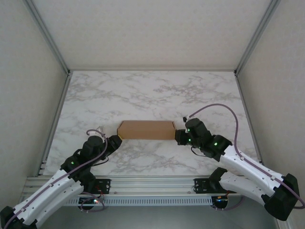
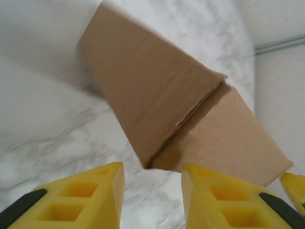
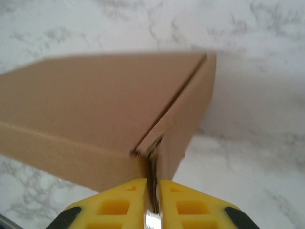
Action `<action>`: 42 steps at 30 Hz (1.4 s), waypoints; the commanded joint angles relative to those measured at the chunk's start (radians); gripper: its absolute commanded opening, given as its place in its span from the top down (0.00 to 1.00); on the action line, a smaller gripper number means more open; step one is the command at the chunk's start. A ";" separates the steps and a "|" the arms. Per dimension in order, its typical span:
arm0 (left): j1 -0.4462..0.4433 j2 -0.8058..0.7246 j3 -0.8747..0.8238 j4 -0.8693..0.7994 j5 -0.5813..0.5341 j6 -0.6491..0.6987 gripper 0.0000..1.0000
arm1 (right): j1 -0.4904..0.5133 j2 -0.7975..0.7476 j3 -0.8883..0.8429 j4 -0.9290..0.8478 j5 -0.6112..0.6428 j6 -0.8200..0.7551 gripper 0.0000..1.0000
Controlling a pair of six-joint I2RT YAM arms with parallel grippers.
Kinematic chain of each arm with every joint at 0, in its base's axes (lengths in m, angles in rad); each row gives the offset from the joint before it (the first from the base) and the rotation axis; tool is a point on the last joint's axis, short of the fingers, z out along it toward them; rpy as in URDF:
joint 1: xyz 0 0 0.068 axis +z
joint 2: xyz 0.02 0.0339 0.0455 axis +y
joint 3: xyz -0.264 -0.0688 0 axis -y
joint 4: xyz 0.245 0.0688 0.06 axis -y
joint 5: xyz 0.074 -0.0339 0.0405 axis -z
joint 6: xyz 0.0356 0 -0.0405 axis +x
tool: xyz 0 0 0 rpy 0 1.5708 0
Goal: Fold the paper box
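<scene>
The paper box (image 1: 145,130) is at the middle of the marble table, a brown cardboard box with its long side running left to right. My left gripper (image 1: 116,140) sits at its left end. In the left wrist view that gripper (image 2: 152,174) is open, and the box's near corner (image 2: 157,143) lies just beyond the yellow fingertips (image 2: 107,183) with bare table between them. My right gripper (image 1: 177,137) is at the box's right end. In the right wrist view it (image 3: 152,183) is shut on a thin cardboard edge at the corner of the box (image 3: 95,100).
The marble table (image 1: 152,93) stretches open behind the box. Aluminium frame posts run along the left (image 1: 55,119) and right (image 1: 248,119) edges with white walls beyond. A metal rail (image 1: 152,183) carrying both arm bases lines the near edge.
</scene>
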 commanded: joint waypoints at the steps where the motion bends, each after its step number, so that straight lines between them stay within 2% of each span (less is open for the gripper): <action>1: -0.010 -0.024 -0.016 -0.153 0.038 -0.036 0.62 | 0.029 -0.037 -0.046 -0.044 0.025 0.046 0.86; 4: -0.010 -0.022 -0.013 -0.157 0.049 -0.030 0.58 | 0.039 -0.076 -0.086 -0.037 0.025 0.074 0.83; 6: -0.009 -0.013 0.004 -0.158 0.051 -0.018 0.50 | 0.038 -0.096 -0.089 -0.052 0.032 0.076 0.79; 9: -0.010 0.018 0.053 -0.152 0.043 0.026 0.39 | 0.039 -0.100 -0.055 -0.097 0.063 0.062 0.65; 11: -0.010 0.074 0.106 -0.140 -0.002 0.072 0.37 | 0.038 -0.059 -0.018 -0.120 0.068 0.046 0.55; 15: 0.007 0.247 0.231 -0.096 -0.125 0.172 0.34 | 0.032 0.069 0.057 -0.146 0.081 0.058 0.51; 18: 0.065 0.376 0.281 -0.026 -0.194 0.279 0.29 | 0.008 0.181 0.109 -0.133 0.049 0.081 0.47; 22: 0.198 0.499 0.240 0.133 -0.122 0.312 0.29 | -0.028 0.311 0.162 -0.105 0.004 0.092 0.43; 25: 0.216 0.566 0.215 0.224 -0.108 0.334 0.30 | -0.057 0.393 0.186 -0.062 -0.042 0.088 0.41; 29: 0.221 0.620 0.176 0.324 -0.037 0.355 0.33 | -0.058 0.492 0.201 -0.003 -0.098 0.082 0.42; 34: 0.219 0.647 0.112 0.410 0.053 0.322 0.42 | -0.085 0.568 0.204 0.053 -0.115 0.081 0.49; 42: 0.207 0.712 0.082 0.483 0.107 0.252 0.47 | -0.098 0.616 0.206 0.082 -0.111 0.066 0.56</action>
